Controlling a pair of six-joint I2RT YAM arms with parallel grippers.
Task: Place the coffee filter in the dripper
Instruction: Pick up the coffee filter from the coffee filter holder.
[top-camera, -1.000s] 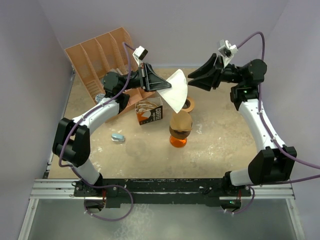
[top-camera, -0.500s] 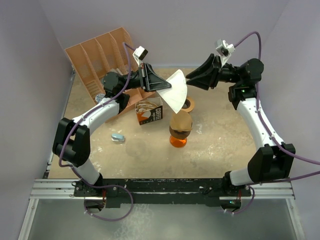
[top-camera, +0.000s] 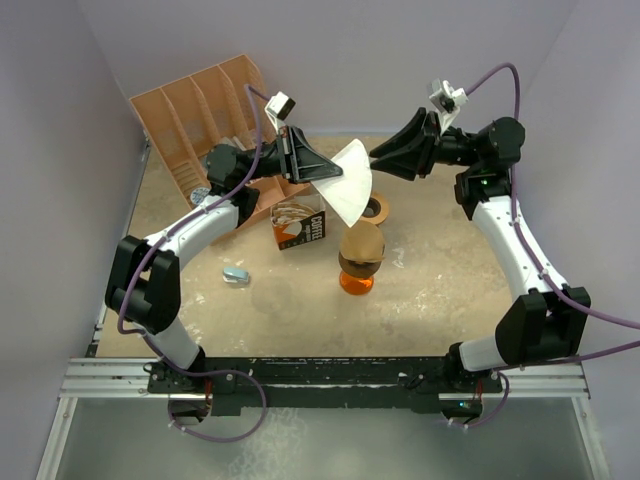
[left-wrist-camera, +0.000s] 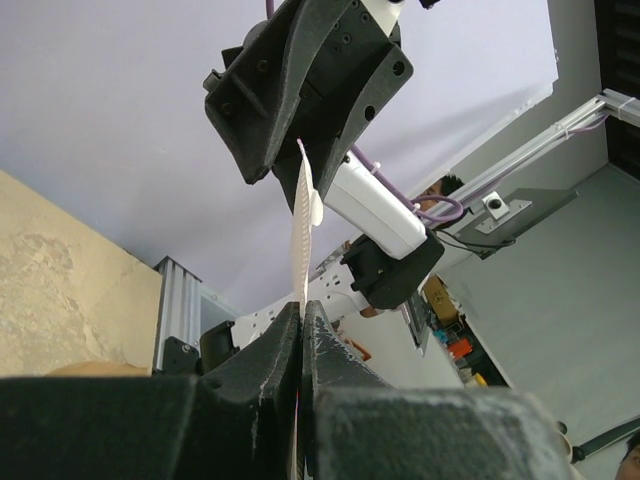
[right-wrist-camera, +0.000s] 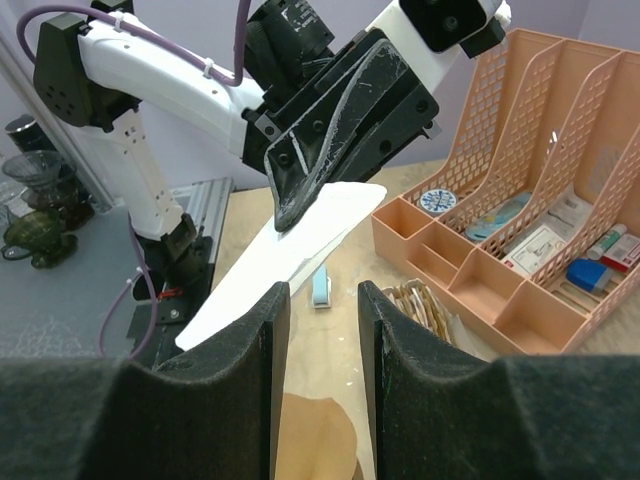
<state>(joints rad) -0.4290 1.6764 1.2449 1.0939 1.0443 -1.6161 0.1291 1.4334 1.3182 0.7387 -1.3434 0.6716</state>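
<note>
Sandy counter (top-camera: 450, 290) with dripper (top-camera: 361, 262) | my left gripper (top-camera: 338, 177) clamped on filter (top-camera: 352, 195), held aloft | my right gripper (top-camera: 377, 155) half open at its edge, gripping nothing

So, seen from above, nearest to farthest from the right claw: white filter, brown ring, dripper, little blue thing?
1. The white filter, just left of the right gripper.
2. The brown ring, just below in the picture.
3. The dripper, mid-table.
4. The blue thing, far left.
</note>
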